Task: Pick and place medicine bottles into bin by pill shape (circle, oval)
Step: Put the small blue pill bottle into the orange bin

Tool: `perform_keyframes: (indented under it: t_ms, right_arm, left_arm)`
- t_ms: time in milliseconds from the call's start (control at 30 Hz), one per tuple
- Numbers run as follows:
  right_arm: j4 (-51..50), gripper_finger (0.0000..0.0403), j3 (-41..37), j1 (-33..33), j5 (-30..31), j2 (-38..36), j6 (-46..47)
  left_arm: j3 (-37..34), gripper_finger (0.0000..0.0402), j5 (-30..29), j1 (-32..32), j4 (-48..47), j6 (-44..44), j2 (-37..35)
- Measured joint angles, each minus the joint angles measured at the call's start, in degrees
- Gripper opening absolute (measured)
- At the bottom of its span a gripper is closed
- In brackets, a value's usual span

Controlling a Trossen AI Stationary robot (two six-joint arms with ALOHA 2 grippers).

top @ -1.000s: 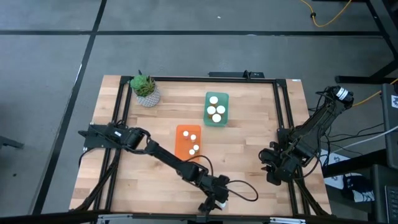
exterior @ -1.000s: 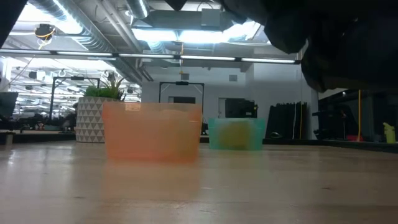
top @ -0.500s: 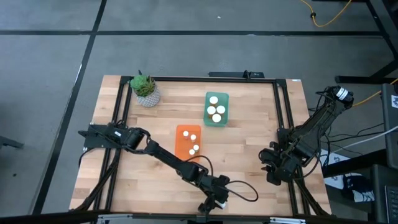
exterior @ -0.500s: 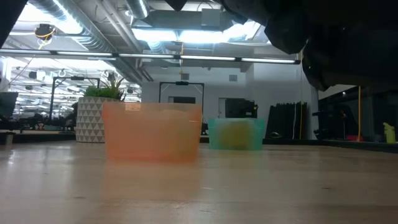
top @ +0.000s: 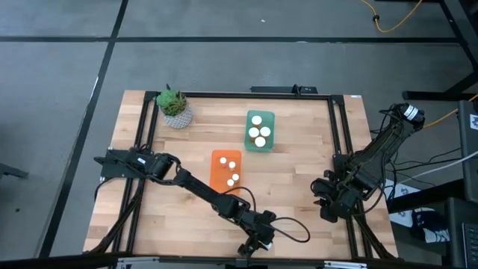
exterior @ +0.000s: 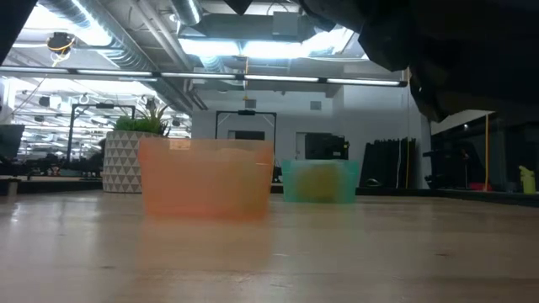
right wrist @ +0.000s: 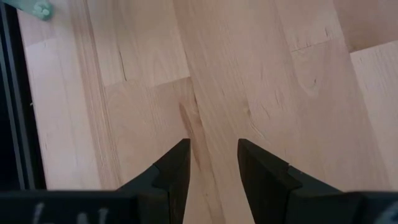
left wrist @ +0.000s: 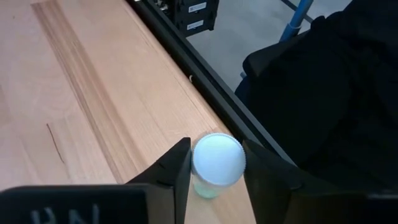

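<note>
On the desk (top: 299, 187), going left to right in the view from above, a potted plant (top: 174, 107) sits at about 11 o'clock. The orange bin (top: 225, 171) in the middle has four bottles in it. The green bin (top: 260, 130) at about 12 o'clock has four. So most of the job looks done. The left tool (left wrist: 214, 163) is down at 6 o'clock, right at the near edge of the desk, and it is pinching one more bottle (left wrist: 217, 159) by its white cap. That bottle still has to go into a bin. It sits very near the edge, so it could fall off. There is lots of bare wood between it and the bins. The right tool (right wrist: 211, 163) waits at 4 o'clock, its fingers part open and holding nothing.
</note>
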Motion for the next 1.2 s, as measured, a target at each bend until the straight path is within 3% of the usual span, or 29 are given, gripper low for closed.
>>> perform_keyframes:
  t_ms: [433,867,1200]
  right_arm:
    - [-0.01,0.0135,0.00,0.00,0.02,0.00,0.00]
    - [0.01,0.0135,0.00,0.00,0.70,0.00,-0.02]
    - [0.20,0.0135,0.00,0.02,1.06,0.00,0.00]
  left_arm:
    - [0.02,0.0115,-2.72,0.22,-3.87,3.67,-3.61]
    - [0.04,0.0114,-20.32,-0.71,-36.78,2.51,-23.57]
    - [0.07,0.0114,-35.32,0.64,-60.58,-11.13,-36.24]
